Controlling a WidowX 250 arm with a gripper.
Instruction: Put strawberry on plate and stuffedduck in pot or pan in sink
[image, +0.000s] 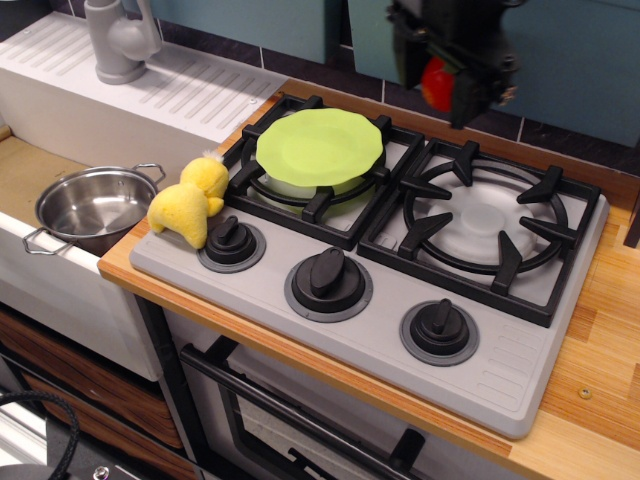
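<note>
Observation.image: end effector (441, 78) grips strawberry (438, 84) in the air beyond plate (319, 147).

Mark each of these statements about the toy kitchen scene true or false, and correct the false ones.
1. The gripper holds the strawberry in the air. True.
2. The strawberry lies on the plate. False: the plate is bare, and the strawberry is up in the gripper, to the right of the plate.
3. The stuffedduck sits inside the pot. False: it lies on the stove's left edge, beside a knob; the pot is empty.
4. The pot stands in the sink. True.
5. The plate rests on the stove's left burner. True.
</note>
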